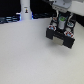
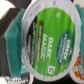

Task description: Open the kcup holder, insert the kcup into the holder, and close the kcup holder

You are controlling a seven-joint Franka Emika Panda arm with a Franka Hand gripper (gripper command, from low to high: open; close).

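The gripper [image 1: 61, 21] is clamping the Green Mountain kcup [image 2: 50, 40], hovering directly above the black kcup holder [image 1: 61, 37]. If the pod is sitting tilted between the fingers, it is risking catching the holder's rim and jamming.

The hand [image 1: 61, 22] is white and blocky above, with dark fingers [image 1: 55, 24] below (details blurred); teal pads [image 2: 12, 37] line them.
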